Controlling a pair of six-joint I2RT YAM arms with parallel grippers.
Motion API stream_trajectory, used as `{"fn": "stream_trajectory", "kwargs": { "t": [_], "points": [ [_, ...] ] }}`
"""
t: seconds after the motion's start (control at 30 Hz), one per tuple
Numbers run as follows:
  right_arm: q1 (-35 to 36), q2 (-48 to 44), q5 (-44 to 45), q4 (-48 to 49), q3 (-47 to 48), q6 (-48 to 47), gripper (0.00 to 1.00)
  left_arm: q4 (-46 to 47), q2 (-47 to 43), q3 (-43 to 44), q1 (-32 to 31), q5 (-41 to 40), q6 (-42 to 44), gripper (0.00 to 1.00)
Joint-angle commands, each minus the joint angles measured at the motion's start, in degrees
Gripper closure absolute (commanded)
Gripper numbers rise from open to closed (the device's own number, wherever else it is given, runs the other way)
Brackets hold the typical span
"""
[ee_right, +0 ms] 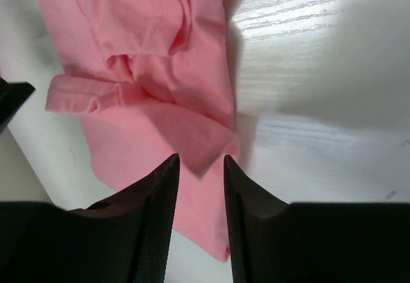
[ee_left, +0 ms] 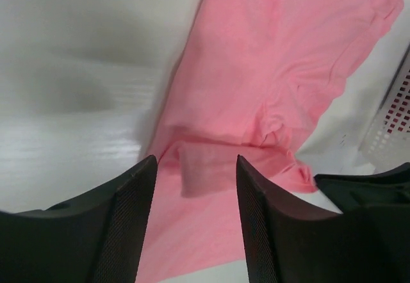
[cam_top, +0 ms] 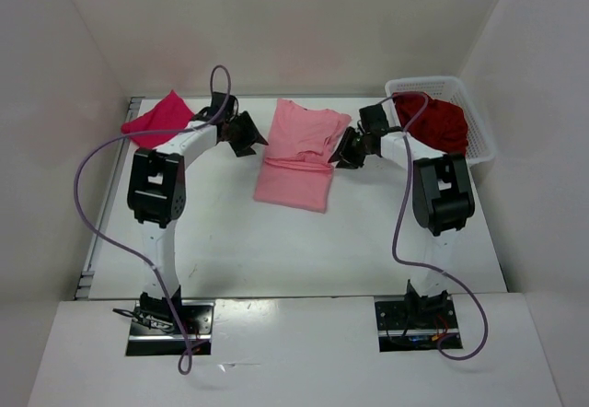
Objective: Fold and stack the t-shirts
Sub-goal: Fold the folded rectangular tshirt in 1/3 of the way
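The light salmon pink t-shirt [cam_top: 299, 154] lies partly folded in the middle of the table, its far half doubled over. My left gripper [cam_top: 248, 138] hovers at its left edge, my right gripper [cam_top: 345, 154] at its right edge. In the left wrist view the left gripper [ee_left: 195, 160] is open, with a loose flap of the salmon t-shirt [ee_left: 269, 72] lying beyond the tips. The right gripper [ee_right: 200, 158] is open too, a free corner of the salmon t-shirt [ee_right: 147, 52] just beyond its tips. A crimson-pink t-shirt [cam_top: 158, 120] lies folded at the far left. The dark red t-shirt [cam_top: 440, 123] sits crumpled in the basket.
The white lattice basket [cam_top: 460, 89] stands at the far right corner, its wall [ee_left: 391, 116] also showing in the left wrist view. White walls close in the table on three sides. Purple cables loop off both arms.
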Motion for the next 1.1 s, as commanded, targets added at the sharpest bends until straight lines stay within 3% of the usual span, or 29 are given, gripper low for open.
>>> {"fn": "stream_trajectory", "kwargs": {
  "t": [0.0, 0.07, 0.17, 0.27, 0.53, 0.8, 0.87, 0.9, 1.07],
  "points": [
    [-0.48, -9.66, 3.11, 0.94, -0.24, -1.70, 0.60, 5.72, -10.62, -7.65, 0.98, -1.07, -1.01, 0.40],
    [0.05, -11.70, 4.95, -0.20, -1.30, -1.71, 0.62, 7.58, -15.10, -12.76, -0.33, -0.29, -1.01, 0.47],
    [2.94, -13.82, 5.49, -0.21, -3.32, -1.71, 0.87, 8.81, -17.49, -20.76, -4.10, 0.33, -0.49, 0.56],
    [7.77, -12.60, 5.49, 0.67, -4.20, -1.71, 0.96, 9.96, -16.72, -25.94, -5.35, 0.34, -1.01, 0.61],
    [12.97, -6.17, 2.23, 1.90, -1.83, -1.18, 0.95, 10.92, -13.01, -30.52, -5.35, 0.07, -0.49, 0.65],
    [15.07, -9.25, 5.31, 3.22, -15.00, 1.98, 0.95, 10.93, -22.67, -42.12, -10.17, 2.18, -4.70, 0.65],
    [15.87, -12.22, 5.31, 3.22, -19.29, 2.78, 0.95, 10.40, -27.14, -44.93, -10.79, 3.85, -6.89, 0.60],
    [16.74, -13.28, 5.83, 3.74, -20.63, 3.47, 0.95, 10.40, -28.56, -45.47, -10.80, 4.46, -6.90, 0.52],
    [17.45, -18.02, 6.63, 3.75, -27.31, 5.33, 0.91, 4.52, -35.59, -43.89, -10.10, 2.28, -4.97, 0.41]
  ]
}}
